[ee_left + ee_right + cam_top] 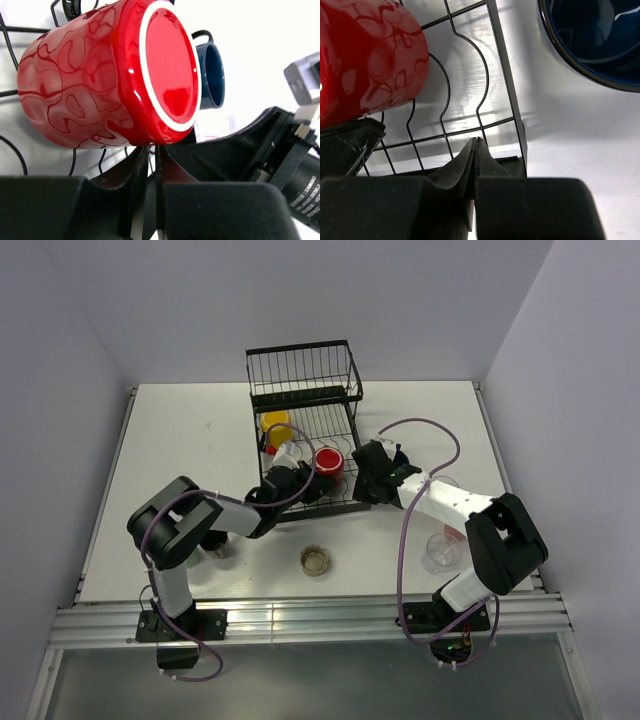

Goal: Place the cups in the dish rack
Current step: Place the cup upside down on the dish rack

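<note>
A white table (pixel 180 440) stands between pale grey walls, and both arms reach toward a black wire dish rack (pixel 300 370) at its middle. The left gripper (pixel 154 150) has its fingers drawn to a thin slit with nothing between them. It sits just beneath a red mug (pixel 100 80) that rests in the near part of the rack, white-ringed base showing. The right gripper (pixel 476 142) is pressed fully closed and empty, its tip over the rack's outer edge wire. Just past that edge a navy mug (pixel 595 40) sits on the table, outside the rack. Deeper in the rack is a yellow cup (pixel 275 423). Nearer the arm bases, a low brownish glass (pixel 316 560) sits on the table, with a clear glass (pixel 440 552) beside the right arm.
</note>
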You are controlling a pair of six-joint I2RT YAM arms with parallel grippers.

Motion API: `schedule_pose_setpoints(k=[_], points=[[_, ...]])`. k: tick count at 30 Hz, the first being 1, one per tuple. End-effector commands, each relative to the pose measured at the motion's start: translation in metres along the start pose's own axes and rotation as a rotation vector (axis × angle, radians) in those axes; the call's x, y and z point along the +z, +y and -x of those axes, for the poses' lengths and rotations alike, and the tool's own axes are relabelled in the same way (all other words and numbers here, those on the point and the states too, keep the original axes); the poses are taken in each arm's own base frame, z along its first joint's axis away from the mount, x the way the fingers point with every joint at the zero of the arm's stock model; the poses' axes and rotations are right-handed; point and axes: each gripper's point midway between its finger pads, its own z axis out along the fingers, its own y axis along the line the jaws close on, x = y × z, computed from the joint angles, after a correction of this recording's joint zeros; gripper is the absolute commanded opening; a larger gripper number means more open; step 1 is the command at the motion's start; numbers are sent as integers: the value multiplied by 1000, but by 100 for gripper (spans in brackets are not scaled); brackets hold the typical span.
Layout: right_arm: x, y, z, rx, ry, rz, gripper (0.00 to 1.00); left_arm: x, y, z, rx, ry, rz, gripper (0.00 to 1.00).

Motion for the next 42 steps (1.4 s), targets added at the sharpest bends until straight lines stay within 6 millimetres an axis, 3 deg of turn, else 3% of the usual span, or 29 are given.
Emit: schedule_pose_setpoints(k=[1,24,42], points=[[-5,-2,-8,-23,13,3,0,3,-18,19,-35,-105,-90,15],[-14,0,-23,-68,34,6,0,14,-13,53,-149,-287,-127,0],[-15,-6,-28,-94,40,-18,0,27,4,82,-211,-387,-84,0]])
